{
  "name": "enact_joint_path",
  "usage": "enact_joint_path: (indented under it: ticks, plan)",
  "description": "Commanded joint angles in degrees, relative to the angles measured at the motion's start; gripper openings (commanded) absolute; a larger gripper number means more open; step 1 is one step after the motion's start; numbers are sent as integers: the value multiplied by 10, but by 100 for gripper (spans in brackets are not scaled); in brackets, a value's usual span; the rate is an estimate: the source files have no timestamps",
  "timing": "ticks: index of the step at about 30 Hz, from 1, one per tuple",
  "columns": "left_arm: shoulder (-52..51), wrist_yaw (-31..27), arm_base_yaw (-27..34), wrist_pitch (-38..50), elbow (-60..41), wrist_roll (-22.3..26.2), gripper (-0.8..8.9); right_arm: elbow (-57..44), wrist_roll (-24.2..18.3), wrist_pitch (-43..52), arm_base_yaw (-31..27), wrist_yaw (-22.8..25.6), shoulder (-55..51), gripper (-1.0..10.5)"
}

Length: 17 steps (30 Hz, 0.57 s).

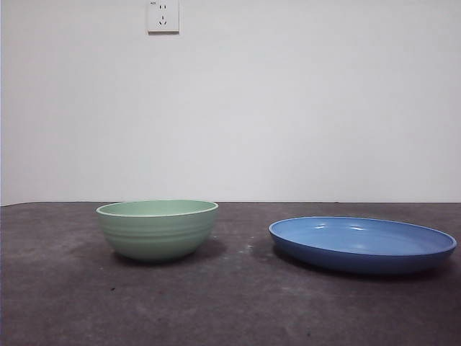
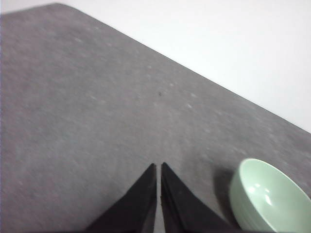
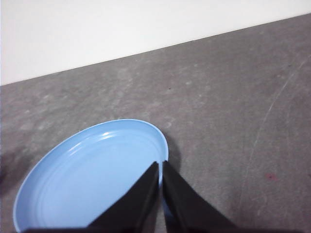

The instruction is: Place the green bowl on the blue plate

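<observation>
The green bowl (image 1: 158,228) stands upright on the dark table, left of centre in the front view. The blue plate (image 1: 362,244) lies flat to its right, apart from it, with nothing on it. Neither arm shows in the front view. In the left wrist view my left gripper (image 2: 159,166) is shut and holds nothing, hanging over bare table with the green bowl (image 2: 268,199) off to one side. My right gripper (image 3: 161,165) is also shut and empty, hovering over the edge of the blue plate (image 3: 92,174).
The grey table (image 1: 230,303) runs back to a white wall with a power socket (image 1: 163,16) high up. Bare table surface lies between the bowl and the plate and in front of both.
</observation>
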Motion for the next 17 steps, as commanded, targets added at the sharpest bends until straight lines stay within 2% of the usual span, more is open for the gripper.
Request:
enact_joint_path:
  ticks: [1, 10, 17]
  plan:
    - [0, 22, 1, -3, 26, -26, 15, 19, 28, 3, 0, -2, -2, 6]
    - [38, 28, 1, -67, 144, -19, 15, 123, 30, -6, 0, -2, -1, 6]
    - [129, 59, 1, -138, 271, 50, 15, 248, 8, -99, 0, -7, 50, 6]
